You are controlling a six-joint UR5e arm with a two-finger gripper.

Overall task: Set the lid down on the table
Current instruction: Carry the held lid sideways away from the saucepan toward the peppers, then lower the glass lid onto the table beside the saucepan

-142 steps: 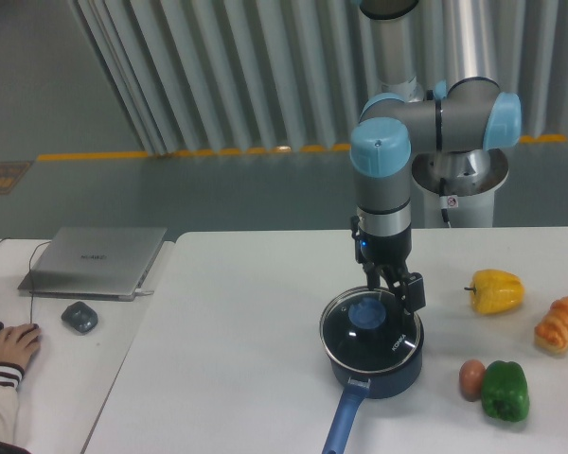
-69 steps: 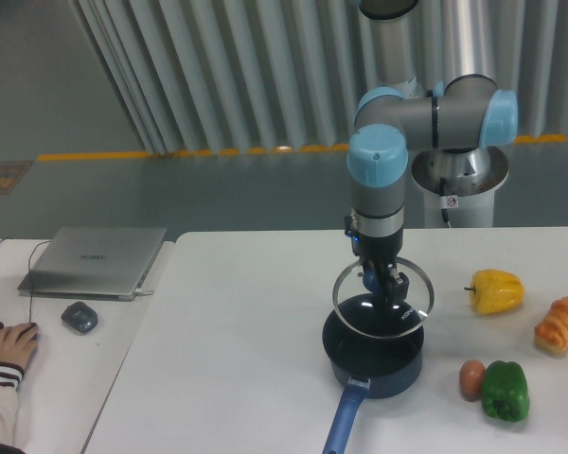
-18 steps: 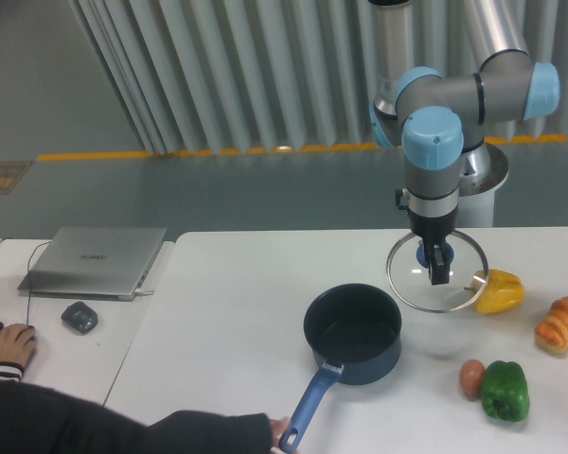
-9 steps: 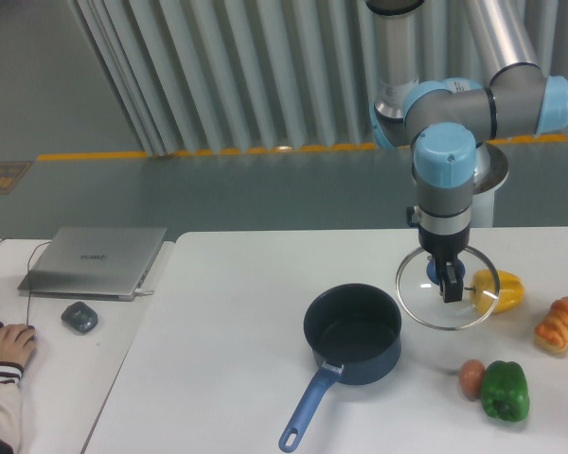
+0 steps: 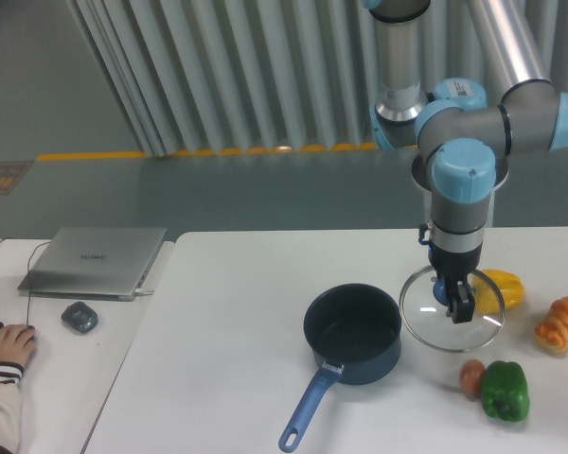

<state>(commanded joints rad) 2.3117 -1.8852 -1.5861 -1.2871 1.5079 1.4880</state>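
In the fixed camera view, the claw (image 5: 453,301) is clenched on the blue knob of the lid (image 5: 452,322), holding it low over the tabletop (image 5: 237,322), just right of the dark blue pot (image 5: 352,333) and beside the yellow pepper (image 5: 501,288).

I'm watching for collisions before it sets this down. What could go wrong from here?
The lid, held by its knob in the hand, hangs close to the yellow pepper, the small reddish item and the pot. Lowered here, its rim might land on one and settle tilted. Glass could also slip from the knob grip.
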